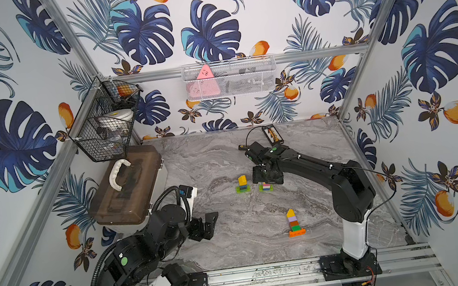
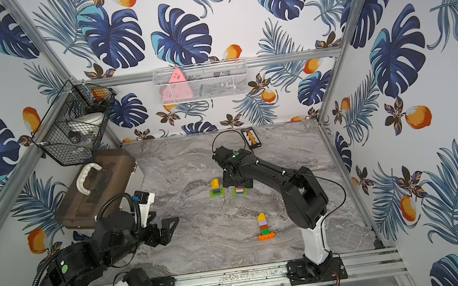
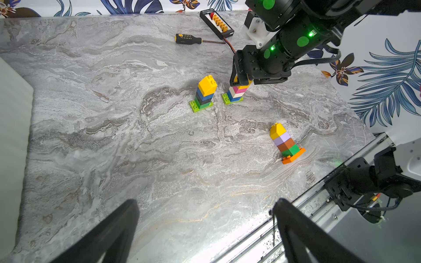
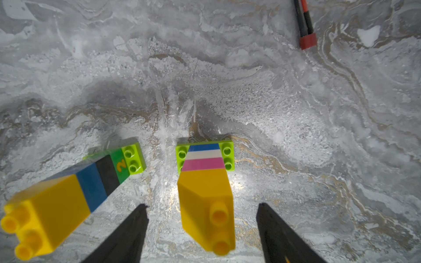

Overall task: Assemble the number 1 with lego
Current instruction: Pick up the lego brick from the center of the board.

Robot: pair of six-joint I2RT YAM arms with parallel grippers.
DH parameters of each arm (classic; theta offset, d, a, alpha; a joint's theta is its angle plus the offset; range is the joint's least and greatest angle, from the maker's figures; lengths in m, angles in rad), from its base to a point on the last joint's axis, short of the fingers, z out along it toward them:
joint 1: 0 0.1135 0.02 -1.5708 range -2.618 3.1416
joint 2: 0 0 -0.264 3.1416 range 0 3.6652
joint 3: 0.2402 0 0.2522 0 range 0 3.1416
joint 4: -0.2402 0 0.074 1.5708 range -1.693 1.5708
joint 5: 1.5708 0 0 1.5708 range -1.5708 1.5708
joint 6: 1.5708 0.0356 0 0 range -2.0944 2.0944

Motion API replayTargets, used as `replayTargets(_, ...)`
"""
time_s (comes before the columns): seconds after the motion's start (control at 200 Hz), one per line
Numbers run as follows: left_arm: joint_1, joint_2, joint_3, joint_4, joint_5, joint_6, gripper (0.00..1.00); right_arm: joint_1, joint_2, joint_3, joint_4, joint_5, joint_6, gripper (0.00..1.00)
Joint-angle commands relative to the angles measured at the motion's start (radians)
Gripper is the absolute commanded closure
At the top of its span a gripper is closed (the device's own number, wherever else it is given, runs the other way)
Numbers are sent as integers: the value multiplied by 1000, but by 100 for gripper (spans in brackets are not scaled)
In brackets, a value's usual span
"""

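The lego (image 4: pixel 206 205) is smooth, glossy moulded plastic, its yellow top brick low in the right wrist view catching a soft shine. The fingers (image 4: pixel 127 236) of the right hand (image 4: pixel 201 207) on either side of it look like matt black plastic. The surface (image 1: pixel 297 146) is a smooth grey marble-patterned sheet with a faint sheen; in both top views the rail (image 1: pixel 269 276) along the bottom edge is bare brushed metal, the basket (image 1: pixel 93 146) at upper left is black wire mesh, and the box lid (image 1: pixel 138 197) is translucent brown plastic.
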Motion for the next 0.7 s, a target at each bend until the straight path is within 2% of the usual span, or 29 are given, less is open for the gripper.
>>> replayTargets(0.0, 5, -5, 5, 14, -1, 4, 1, 1, 19, 16, -20, 15, 9, 24)
replayTargets(0.696, 7, -11, 4, 11, -10, 1, 1, -18, 114, 19, -11, -22, -10, 44)
